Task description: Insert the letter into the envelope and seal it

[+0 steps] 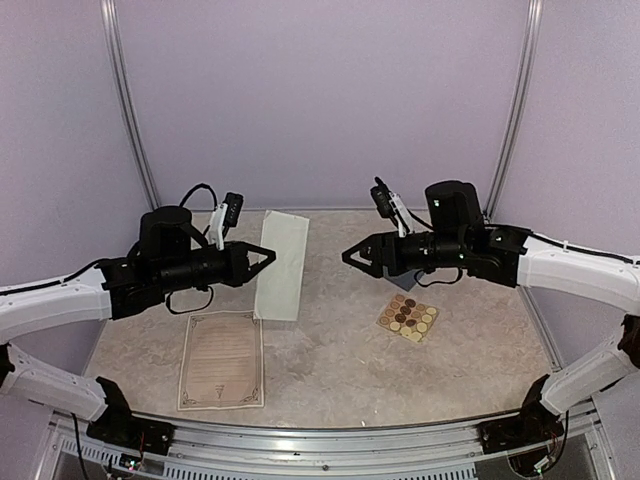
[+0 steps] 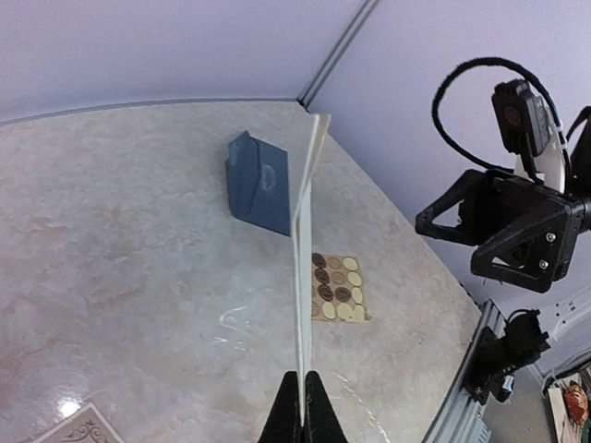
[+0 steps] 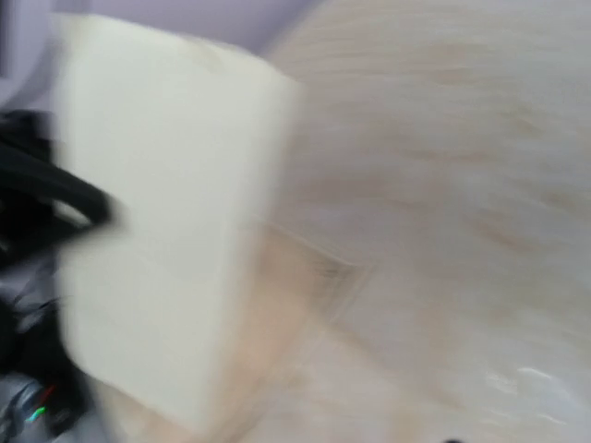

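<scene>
Fingers (image 2: pixel 319 425) of the left gripper (image 1: pixel 270 254) clamp the letter (image 1: pixel 282 265) on edge; the right gripper (image 1: pixel 350 254) is open. Envelope (image 2: pixel 259 187) lies flat at twelve o'clock of the sticker sheet (image 1: pixel 408 318). It's light, floppy and likely slippery, so I'd pinch its flap edge.

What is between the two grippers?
In the top view, the folded cream letter, held by the left gripper, hangs there; beyond it, only bare table up to the right gripper.

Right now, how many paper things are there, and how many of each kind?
Folded cream letter: 1
Blue envelope: 1
Sticker sheet: 1
Bordered page lying flat: 1
Total: 4
</scene>
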Action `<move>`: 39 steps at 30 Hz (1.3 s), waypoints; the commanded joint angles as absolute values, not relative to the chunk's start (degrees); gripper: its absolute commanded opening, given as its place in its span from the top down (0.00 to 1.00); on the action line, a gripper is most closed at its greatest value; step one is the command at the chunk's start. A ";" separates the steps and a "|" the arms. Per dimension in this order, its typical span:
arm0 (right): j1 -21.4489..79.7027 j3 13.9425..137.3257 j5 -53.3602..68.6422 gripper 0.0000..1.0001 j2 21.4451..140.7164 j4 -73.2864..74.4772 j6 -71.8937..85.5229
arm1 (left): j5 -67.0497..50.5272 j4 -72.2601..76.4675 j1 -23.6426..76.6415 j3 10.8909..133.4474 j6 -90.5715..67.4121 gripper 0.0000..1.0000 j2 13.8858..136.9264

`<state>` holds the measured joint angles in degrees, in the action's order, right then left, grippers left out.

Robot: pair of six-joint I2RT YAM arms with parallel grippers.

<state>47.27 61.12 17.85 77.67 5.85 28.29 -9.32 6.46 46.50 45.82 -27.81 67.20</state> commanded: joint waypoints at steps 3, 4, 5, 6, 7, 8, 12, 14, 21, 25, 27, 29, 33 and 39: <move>37.19 61.14 9.96 0.31 82.93 11.96 25.28 | -16.42 -4.35 31.73 50.49 -18.51 1.00 67.55; 35.78 61.71 8.82 0.31 84.64 11.95 24.79 | -17.21 -5.08 29.28 50.98 -17.36 1.00 67.90; 34.37 62.43 7.31 0.31 86.50 12.03 24.29 | -18.05 -5.65 27.08 51.22 -16.50 1.00 68.08; 33.34 63.35 6.02 0.31 88.55 12.04 23.53 | -18.93 -5.62 24.68 51.19 -16.29 1.00 68.25; 32.34 64.51 4.61 0.31 90.57 12.22 22.77 | -20.01 -5.23 22.41 51.12 -16.68 1.00 68.36; 31.41 66.38 3.26 0.31 92.96 12.65 22.13 | -21.17 -4.88 20.29 51.06 -17.26 1.00 68.38; 28.90 72.86 -1.70 0.32 101.35 14.89 19.47 | -23.95 -4.99 15.77 51.86 -16.47 1.00 68.10; 27.84 75.42 -2.35 0.32 105.04 15.13 18.56 | -22.43 -6.23 15.28 52.40 -14.80 1.00 67.90; 25.35 81.84 -0.27 0.29 115.66 14.31 16.15 | -23.07 -6.20 14.50 51.55 -15.25 1.00 67.43; 25.14 83.80 3.47 0.28 119.13 13.03 15.38 | -22.98 -6.09 14.46 51.26 -15.21 1.00 66.78; 25.11 83.74 6.87 0.28 120.33 12.19 15.54 | -23.03 -6.06 14.44 51.16 -15.21 1.00 66.56; 25.10 83.15 8.47 0.28 121.04 11.43 15.69 | -23.13 -6.06 14.37 51.17 -15.21 1.00 66.37; 25.21 81.09 11.78 0.28 121.66 9.37 15.69 | -23.36 -5.97 14.41 51.09 -15.21 1.00 66.01; 26.41 78.21 15.42 0.27 122.45 8.53 14.20 | -23.17 -6.05 14.33 50.86 -15.25 1.00 65.71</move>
<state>25.50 80.27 11.62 120.90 10.28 15.77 -22.48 -5.76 14.81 50.30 -16.19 67.02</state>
